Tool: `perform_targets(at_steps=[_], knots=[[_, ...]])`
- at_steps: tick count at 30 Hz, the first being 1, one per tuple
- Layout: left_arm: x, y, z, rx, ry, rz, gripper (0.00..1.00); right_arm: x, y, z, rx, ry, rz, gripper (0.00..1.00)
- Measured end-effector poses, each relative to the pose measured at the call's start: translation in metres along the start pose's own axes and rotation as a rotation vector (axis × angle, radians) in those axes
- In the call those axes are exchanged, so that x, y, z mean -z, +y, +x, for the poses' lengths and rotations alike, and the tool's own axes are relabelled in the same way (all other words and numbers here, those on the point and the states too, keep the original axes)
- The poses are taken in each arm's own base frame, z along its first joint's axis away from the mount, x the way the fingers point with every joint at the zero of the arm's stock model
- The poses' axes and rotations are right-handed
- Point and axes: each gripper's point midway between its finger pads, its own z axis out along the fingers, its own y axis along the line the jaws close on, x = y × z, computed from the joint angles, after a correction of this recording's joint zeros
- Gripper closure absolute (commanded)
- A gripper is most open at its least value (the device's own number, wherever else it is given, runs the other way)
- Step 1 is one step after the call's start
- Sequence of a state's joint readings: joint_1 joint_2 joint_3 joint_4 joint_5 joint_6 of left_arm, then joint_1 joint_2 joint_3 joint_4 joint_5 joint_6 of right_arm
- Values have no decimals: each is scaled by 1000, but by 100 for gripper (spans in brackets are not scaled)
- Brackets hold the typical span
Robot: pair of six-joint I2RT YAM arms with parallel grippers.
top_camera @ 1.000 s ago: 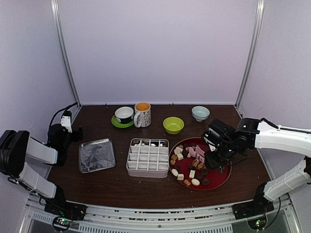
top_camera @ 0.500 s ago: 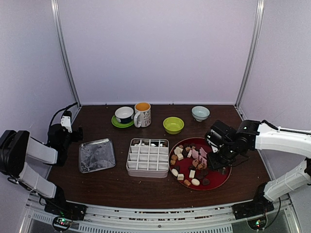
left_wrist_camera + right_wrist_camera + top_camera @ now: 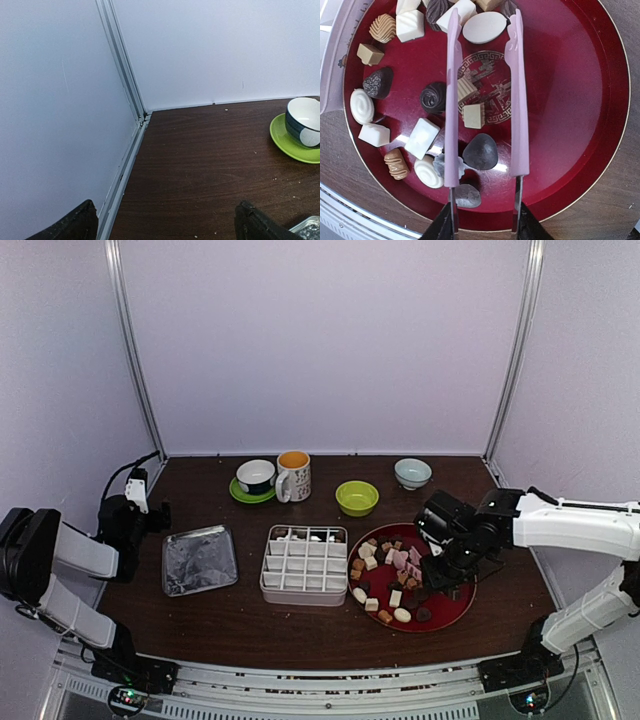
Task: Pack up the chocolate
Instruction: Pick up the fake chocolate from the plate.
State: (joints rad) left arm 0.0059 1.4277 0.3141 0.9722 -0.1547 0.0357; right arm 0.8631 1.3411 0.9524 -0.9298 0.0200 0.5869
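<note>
Chocolate (image 3: 480,151): nearly all of it sits loose on the red plate (image 3: 580,100), mixed white, cream, tan and dark pieces, mostly on the plate's left half. A few dark pieces (image 3: 290,536) are already in the far row of the white divided box (image 3: 300,596) just left of the plate. The other compartments look bare, so I'd call the packing barely begun, with most of the job left. The right claw (image 3: 484,225) is clamped on the handle end of the pink tongs (image 3: 451,100) over the plate. The tong arms stand apart, straddling a cream cube and a dark oval, and nothing is nipped between the tips. Can't tell if the tips touch the plate. The left claw (image 3: 165,227) is spread wide and holds nothing, parked well left of the plate at the bench (image 3: 210,165) edge. The right wrist view gives the tongs' gap and each piece's shape, which the top view blurs into a small heap. Only the top view shows the box's fill and the whole silver tray (image 3: 199,560) further left of the plate. The left wrist view shows just the bench corner, a cup (image 3: 305,120) on a green saucer and a corner of the silver tray, no chocolate.
</note>
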Motion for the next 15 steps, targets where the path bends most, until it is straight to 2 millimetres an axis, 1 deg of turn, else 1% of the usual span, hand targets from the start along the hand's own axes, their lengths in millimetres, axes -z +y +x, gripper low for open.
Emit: perform_targets(at_steps=[5,8,15], knots=[[0,0,0,0,0,0,2,-5,-1,-5,-6,2,6,65],[0,0,0,0,0,0,2,-7,-2,-8,-5,5,12,68],[0,0,0,0,0,0,2,-5,-1,-21,1,-12,14,72]])
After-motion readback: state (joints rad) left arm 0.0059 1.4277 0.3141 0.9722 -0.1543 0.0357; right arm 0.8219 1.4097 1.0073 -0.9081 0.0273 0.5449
